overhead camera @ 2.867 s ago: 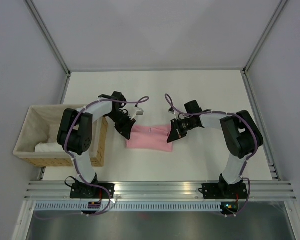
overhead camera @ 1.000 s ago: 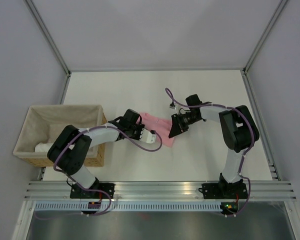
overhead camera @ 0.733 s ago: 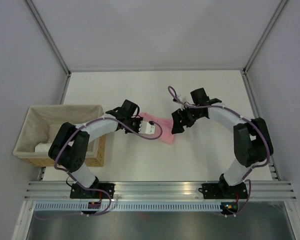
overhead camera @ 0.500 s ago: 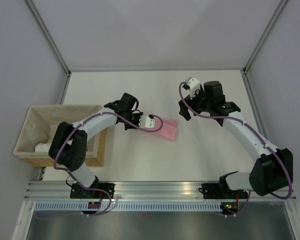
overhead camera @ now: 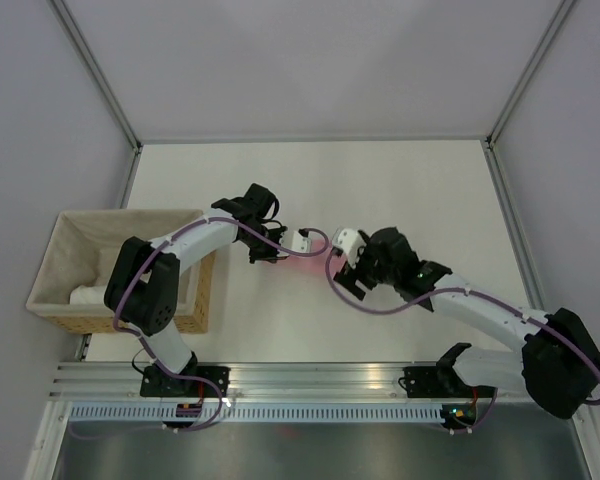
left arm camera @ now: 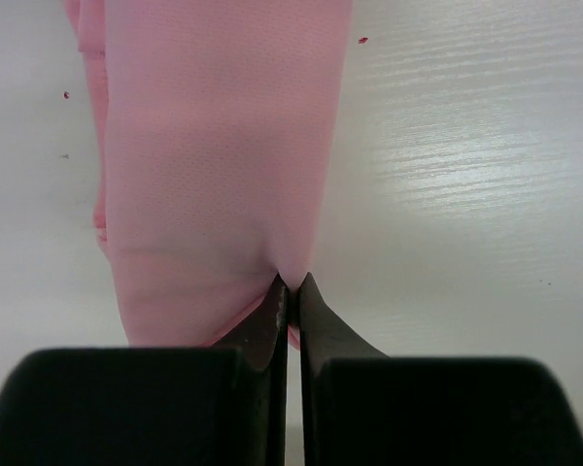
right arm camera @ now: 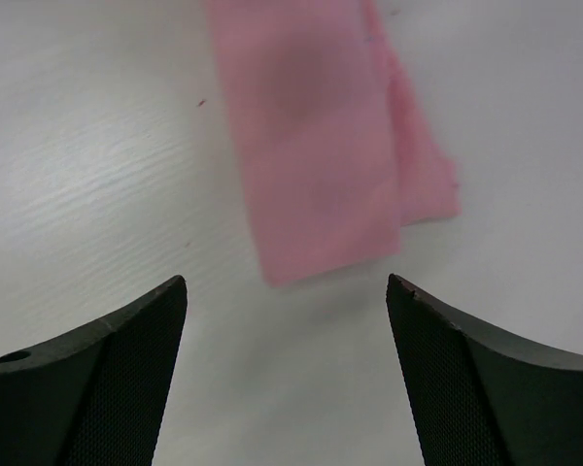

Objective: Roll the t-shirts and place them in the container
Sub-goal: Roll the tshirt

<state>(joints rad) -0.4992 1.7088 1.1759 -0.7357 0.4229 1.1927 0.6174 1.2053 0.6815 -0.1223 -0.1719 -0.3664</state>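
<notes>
Pink t-shirt (left arm camera: 214, 165), folded into a narrow strip, lies flat on the white bench (left arm camera: 466, 146) between my two arms. My left pincer (left arm camera: 290, 288) is clamped on the strip's near edge, and my right pincer (right arm camera: 287, 286) hangs over the other end, fingers wide apart, holding nothing

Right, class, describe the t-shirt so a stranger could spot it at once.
On the white table, look to the right of the wicker basket, mid-table. The t-shirt is a folded strip pinched by the left gripper, and it is the only pink thing there.
</notes>
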